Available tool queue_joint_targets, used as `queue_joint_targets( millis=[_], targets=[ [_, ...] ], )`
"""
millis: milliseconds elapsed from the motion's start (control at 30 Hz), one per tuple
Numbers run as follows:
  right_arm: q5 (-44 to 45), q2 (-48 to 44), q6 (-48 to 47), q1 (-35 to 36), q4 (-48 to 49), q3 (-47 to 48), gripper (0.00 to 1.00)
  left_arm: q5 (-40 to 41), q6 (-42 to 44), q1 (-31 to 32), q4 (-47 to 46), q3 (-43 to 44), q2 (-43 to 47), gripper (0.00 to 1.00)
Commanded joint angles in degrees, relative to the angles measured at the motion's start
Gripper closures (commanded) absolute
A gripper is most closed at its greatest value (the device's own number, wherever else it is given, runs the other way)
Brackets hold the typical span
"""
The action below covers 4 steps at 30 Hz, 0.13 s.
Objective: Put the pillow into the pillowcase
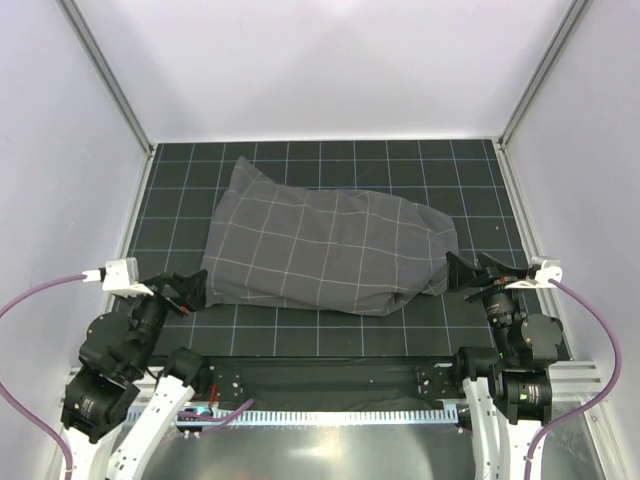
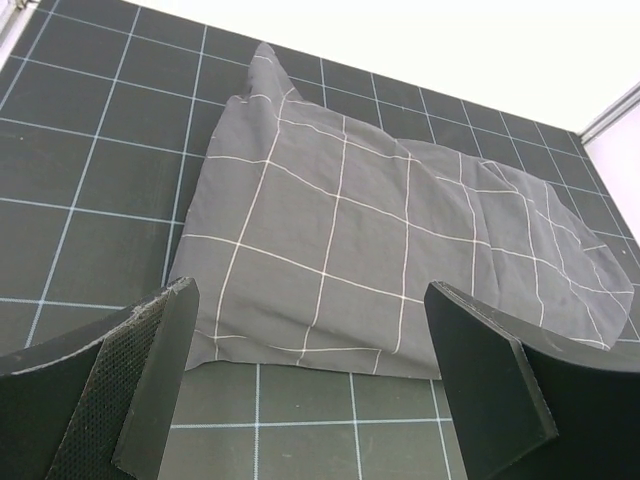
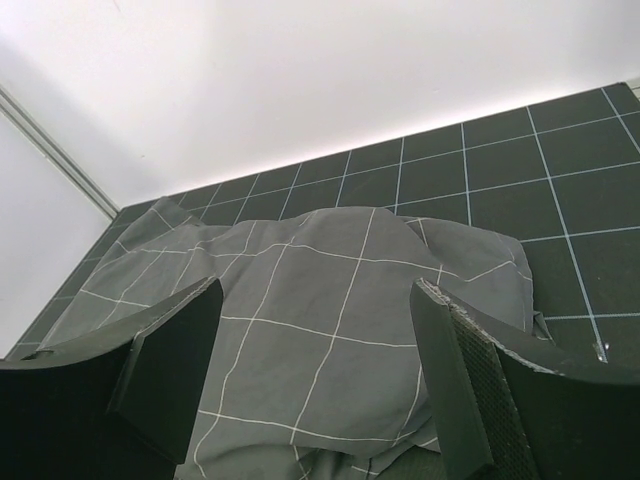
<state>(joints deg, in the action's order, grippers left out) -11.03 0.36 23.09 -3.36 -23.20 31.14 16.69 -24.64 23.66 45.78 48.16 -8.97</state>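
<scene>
Pillowcase (image 1: pixel 325 250) — long axis L-R, slightly skewed; L pincer (image 1: pixel 192 293), R pincer (image 1: pixel 462 272) both spread.

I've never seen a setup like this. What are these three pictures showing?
The machine is a left arm and a right arm, side by side. One picture looks down from above. The other two come from a camera on each wrist, so the black wedges there are that arm's own fingers. On the dark gridded mat lies a grey checked pillowcase, puffy and wrinkled. No pillow shows outside it. The left gripper and right gripper sit open near its two ends, holding nothing.
</scene>
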Motion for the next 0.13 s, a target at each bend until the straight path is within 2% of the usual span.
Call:
queue_joint_targets(
  millis=[0,67,100],
  targets=[
    [0.66,-0.89,0.99,0.19,1.05,0.51,0.18,1.42,0.21,0.07,-1.04,0.0,-1.04,0.0],
    [0.65,-0.54,1.08,0.19,1.05,0.42,0.17,1.5,0.12,0.07,-1.04,0.0,-1.31,0.0],
    [1.26,-0.54,1.08,0.19,0.79,0.42,0.13,1.51,0.21,0.07,-1.04,0.0,-1.31,0.0]
  ],
)
